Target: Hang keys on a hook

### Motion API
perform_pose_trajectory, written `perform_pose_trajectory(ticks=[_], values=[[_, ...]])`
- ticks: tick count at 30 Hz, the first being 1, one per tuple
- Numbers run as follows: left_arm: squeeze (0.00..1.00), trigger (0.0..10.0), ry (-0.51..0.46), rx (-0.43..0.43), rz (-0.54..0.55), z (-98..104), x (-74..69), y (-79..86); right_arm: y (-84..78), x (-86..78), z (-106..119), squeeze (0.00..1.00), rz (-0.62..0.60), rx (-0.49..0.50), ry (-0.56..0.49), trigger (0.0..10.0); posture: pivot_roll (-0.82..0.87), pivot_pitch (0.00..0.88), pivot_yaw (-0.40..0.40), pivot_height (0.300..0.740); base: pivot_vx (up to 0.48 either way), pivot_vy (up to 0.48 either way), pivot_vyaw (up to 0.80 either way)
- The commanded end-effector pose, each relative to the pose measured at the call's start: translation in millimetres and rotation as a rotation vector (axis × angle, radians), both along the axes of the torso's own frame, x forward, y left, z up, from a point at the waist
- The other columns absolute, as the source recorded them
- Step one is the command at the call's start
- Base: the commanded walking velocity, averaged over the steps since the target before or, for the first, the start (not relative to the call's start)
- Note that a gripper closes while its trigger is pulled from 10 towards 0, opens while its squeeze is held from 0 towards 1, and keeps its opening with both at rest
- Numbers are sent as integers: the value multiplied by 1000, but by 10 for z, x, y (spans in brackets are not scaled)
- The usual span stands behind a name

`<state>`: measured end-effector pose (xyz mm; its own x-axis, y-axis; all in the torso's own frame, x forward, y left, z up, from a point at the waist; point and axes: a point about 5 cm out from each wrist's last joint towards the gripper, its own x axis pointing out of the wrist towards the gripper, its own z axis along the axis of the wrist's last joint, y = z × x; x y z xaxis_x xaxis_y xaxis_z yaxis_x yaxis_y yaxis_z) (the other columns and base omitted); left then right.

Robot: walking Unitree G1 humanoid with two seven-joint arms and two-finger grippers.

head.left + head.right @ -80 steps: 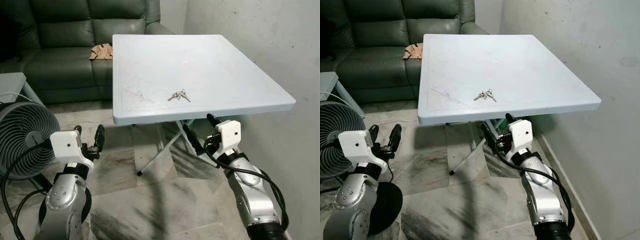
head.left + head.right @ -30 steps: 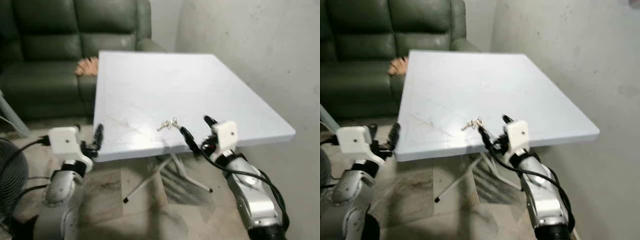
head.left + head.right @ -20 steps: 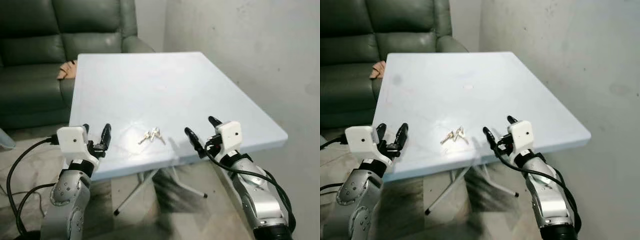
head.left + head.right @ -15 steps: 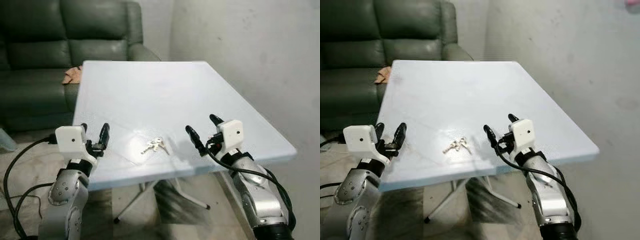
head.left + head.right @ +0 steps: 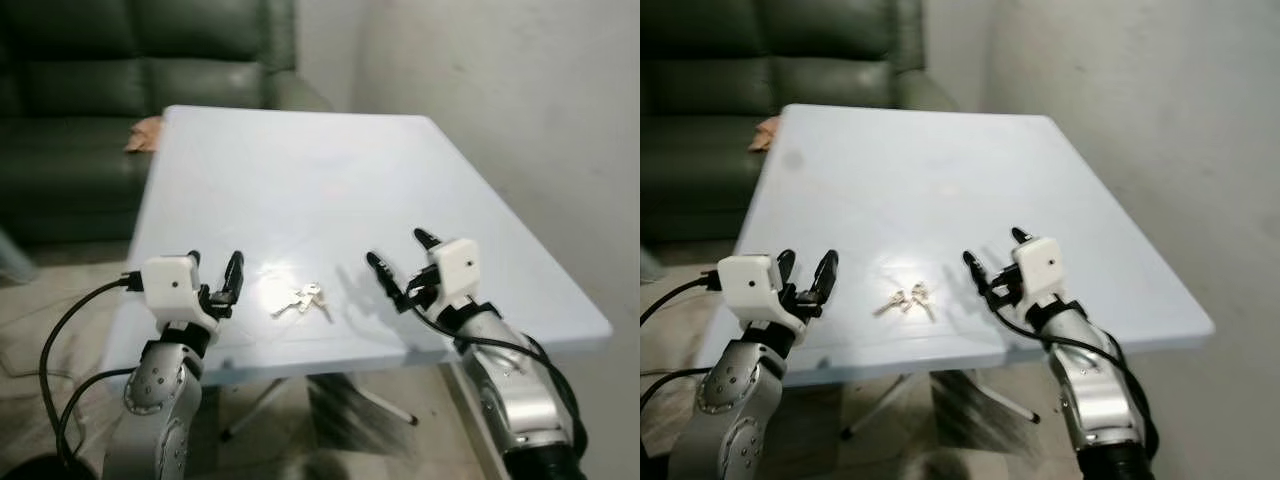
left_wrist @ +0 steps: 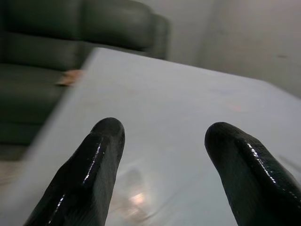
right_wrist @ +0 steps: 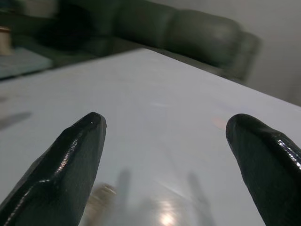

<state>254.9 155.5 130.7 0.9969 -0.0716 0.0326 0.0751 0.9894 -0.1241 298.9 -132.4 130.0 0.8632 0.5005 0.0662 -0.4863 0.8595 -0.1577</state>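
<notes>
The sofa point(image 5: 90, 70) is the biggest thing, dark green, far beyond both my end effectors on the other side of the bench. Since a few seconds ago the camera has come much closer: then I saw the bench from the floor side, with its folding legs and a fan beside me, and now the top lies right under my arms. I judge that I have walked up to it and that the approach is almost finished.

The pale blue bench point(image 5: 300, 160) reaches from just below my end effectors out to the sofa, and on my right side it stands near a grey wall point(image 5: 520, 110). A small brownish cloth point(image 5: 143, 124) lies on the sofa at the far left corner of the bench, well apart from my arms.

My left end effector point(image 5: 215, 275) hangs over the near edge of the bench with its two black fingers spread and nothing between them. My right end effector point(image 5: 395, 262) is also over the bench and has come forward past the edge; its fingers stand wide apart and empty.

The keys point(image 5: 303, 298) lie flat on the bench between my two end effectors, a little nearer to the right one and slightly in front of its fingertips. They are not touched yet.

I see no hook in these views. In my judgement the next step is to lower the right end effector onto the keys and close on them; the keys are thin and flat, so they may slip.
</notes>
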Motion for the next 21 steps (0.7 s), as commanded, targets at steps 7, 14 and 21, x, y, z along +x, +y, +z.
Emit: perform_pose_trajectory(ticks=[7,14,21], values=[[0,10000,-4,22,-13,-14,-18,-87,-10,34,59,0,-16,10,-16,10000,-32,0,-67,740,0,0,457],[0,10000,-12,11,-5,-2,1,-47,-21,39,41,0,-19,-3,-7,10000,-32,0,-70,740,0,0,0],[0,10000,-14,-12,-2,6,-2,-42,-18,41,17,0,-23,-5,13,10000,-32,0,-70,740,0,0,0]])
